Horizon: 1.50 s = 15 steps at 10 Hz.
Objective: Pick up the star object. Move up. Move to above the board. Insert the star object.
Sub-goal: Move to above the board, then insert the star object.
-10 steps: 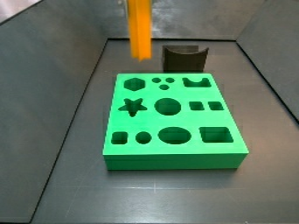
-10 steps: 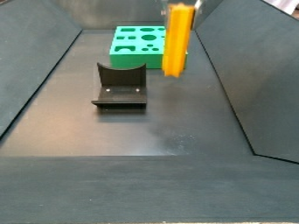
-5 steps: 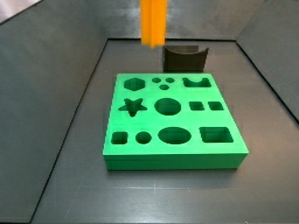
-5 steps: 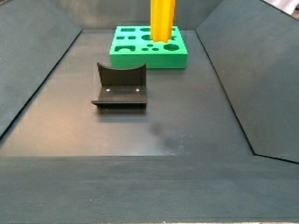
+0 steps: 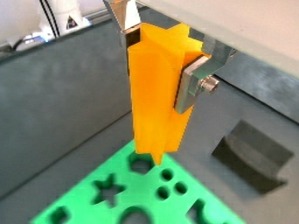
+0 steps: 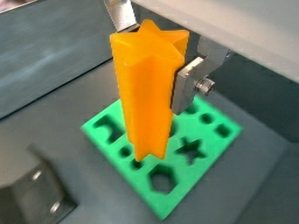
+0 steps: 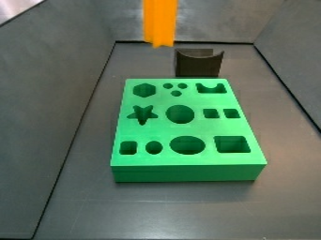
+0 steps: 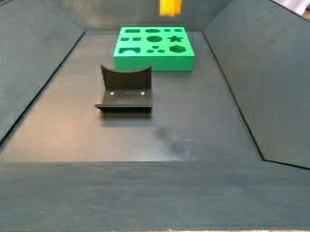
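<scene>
Pincer: the pincer hangs high over the board, clamped on the star; in both wrist views its silver fingers press the prism's upper part from two sides.
Star: the star is upright in the grip, its lower end in the air above the board, not in any hole.
Board: the board lies flat on the dark floor, all its cut-outs open; the star-shaped hole sits near one edge.
Around: a dark fixture stands on the floor just beside the board, apart from it. In a side view it shows behind the board. In a wrist view it lies off to the side of the star. Grey sloped walls close in the floor on both sides.
In the way: nothing stands between the star's lower end and the board's top.
Cut off: in both side views only the star's lower part shows, at the top edge; the pincer is out of those frames.
Hidden: in the wrist views the star covers part of the board, so which hole lies under its tip cannot be told.
Hard to make out: the finger pads are hidden against the star's faces.
</scene>
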Motion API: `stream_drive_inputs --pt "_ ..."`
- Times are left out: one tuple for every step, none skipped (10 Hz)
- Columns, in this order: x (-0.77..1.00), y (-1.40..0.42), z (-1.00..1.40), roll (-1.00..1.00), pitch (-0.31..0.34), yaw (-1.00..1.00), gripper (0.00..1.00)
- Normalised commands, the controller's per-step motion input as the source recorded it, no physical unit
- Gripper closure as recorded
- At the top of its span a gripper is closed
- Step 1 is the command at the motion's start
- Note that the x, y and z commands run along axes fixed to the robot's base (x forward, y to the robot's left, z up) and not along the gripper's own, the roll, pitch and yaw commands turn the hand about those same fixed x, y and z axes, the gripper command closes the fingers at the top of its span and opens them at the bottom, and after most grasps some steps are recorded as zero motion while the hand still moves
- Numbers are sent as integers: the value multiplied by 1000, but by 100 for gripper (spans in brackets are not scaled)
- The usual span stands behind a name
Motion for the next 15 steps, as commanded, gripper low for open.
stream_drive_inputs --pt "-21 -1000 501 -49 165 -252 100" --pt "6 -746 377 -34 148 -140 100" --pt "33 -473 236 -13 136 -57 100" --pt "48 -283 133 -18 124 -31 100" --pt "0 -49 -34 19 0 0 100" --pt "0 -54 -31 19 0 0 100" --pt "0 -54 -34 19 0 0 100" --pt "0 -54 -37 19 0 0 100" --pt "0 -54 -34 19 0 0 100" --pt "0 -54 -29 20 0 0 100" --pt "0 -57 -31 19 0 0 100" --pt "0 -57 -29 23 0 0 100" --pt "0 -54 -29 20 0 0 100" --pt "0 -57 -29 24 0 0 100" --pt "0 -60 -31 24 0 0 100"
